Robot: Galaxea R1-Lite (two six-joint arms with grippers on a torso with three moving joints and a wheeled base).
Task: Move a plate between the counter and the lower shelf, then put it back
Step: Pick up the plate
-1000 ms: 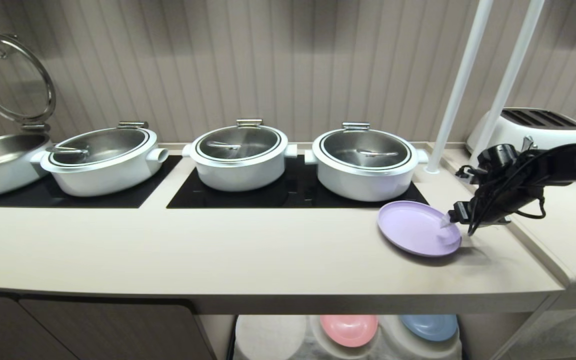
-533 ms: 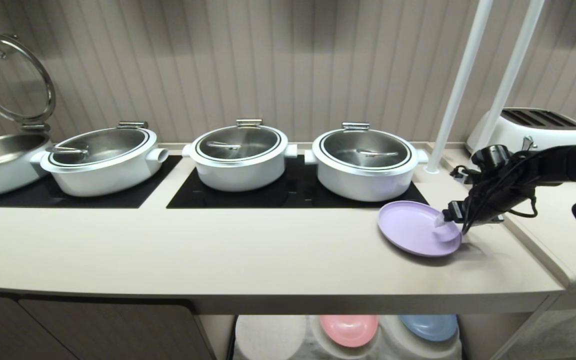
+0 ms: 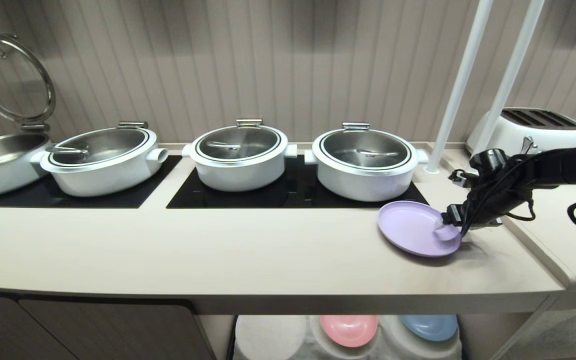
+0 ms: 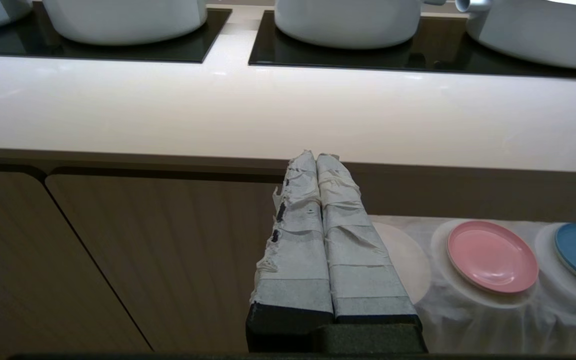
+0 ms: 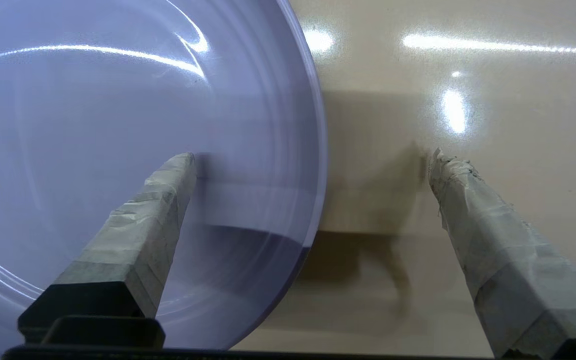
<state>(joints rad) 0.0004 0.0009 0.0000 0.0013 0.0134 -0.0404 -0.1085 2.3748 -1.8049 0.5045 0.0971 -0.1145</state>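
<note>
- My right hand [image 3: 446, 229] stands wide open at the rim of the round, shallow, matte lilac plastic plate [image 3: 414, 227], holding nothing; one taped finger [image 5: 153, 215] hangs over the plate's inside and the other [image 5: 473, 200] over bare worktop, so the rim runs between them.
- The plate lies flat on the long, smooth beige-cream desk [image 3: 218, 250], directly under and ahead of this hand, just in front of the nearest white pot with a steel lid [image 3: 365, 162].
- I judge the step to be the pick-up from the desk: hand in place, fingers not yet closed.
- Next I would need to close on the rim, one finger going under the edge (awkward on a plate lying flat), then lift level before going down to the low recessed cloth-draped shelf [image 4: 468, 320].
- On that shelf, well below my right hand, a round pink plate [image 3: 349, 330] and a round blue plate [image 3: 429, 327] fill two mounds; the white mound [image 3: 270, 336] beside the pink one looks free.
- My left hand [image 4: 318, 165] hangs idle in front of the brown cabinet door [image 4: 158, 260], taped fingers pressed together, empty.
</note>
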